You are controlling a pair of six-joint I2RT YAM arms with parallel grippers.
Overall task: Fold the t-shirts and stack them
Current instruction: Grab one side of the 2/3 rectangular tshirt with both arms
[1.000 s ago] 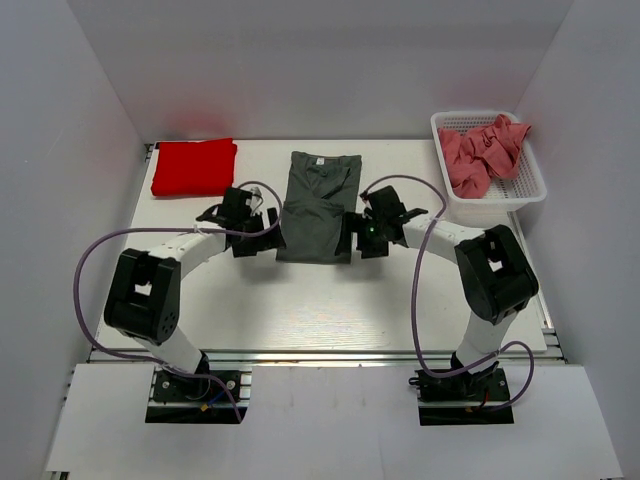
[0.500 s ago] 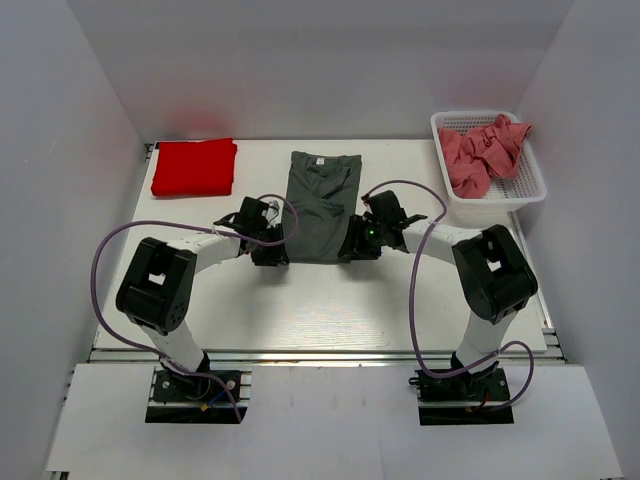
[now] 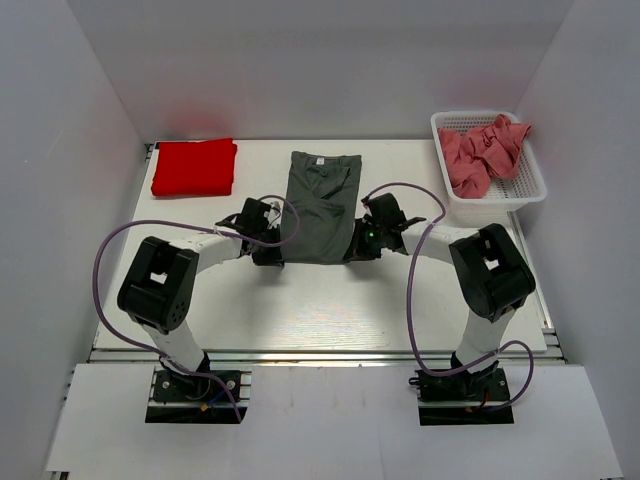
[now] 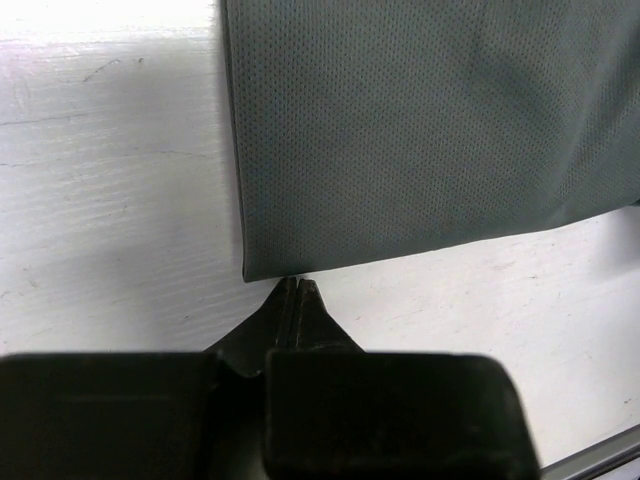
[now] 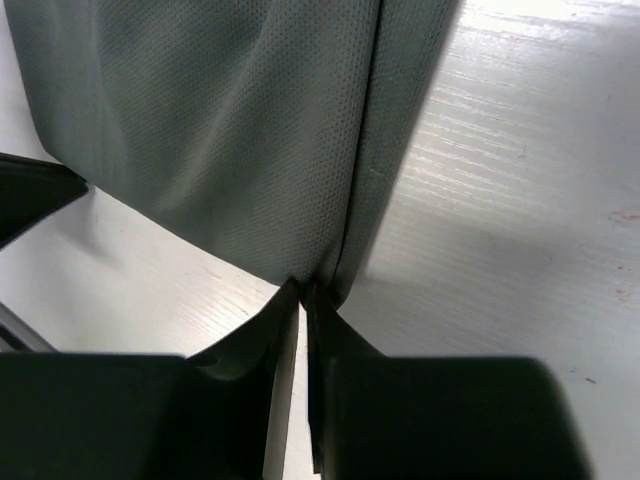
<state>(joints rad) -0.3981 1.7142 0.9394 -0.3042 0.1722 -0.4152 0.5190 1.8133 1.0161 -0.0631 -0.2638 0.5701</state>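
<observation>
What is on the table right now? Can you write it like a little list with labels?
dark grey t-shirt: flat in the middle of the table, sides folded in, collar at the far end
red t-shirt: folded, far left corner
pink t-shirts: crumpled in the white mesh basket, far right
left jaws: shut, tips at the grey shirt's near left corner; whether they pinch cloth cannot be told
right jaws: closed on its near right corner, it seems

White-linked arms point(image 3: 205, 245), black joints point(image 3: 155, 290), looping purple cables point(image 3: 411, 290) — black left gripper point(image 4: 297, 283), right gripper point(image 5: 305, 287)
</observation>
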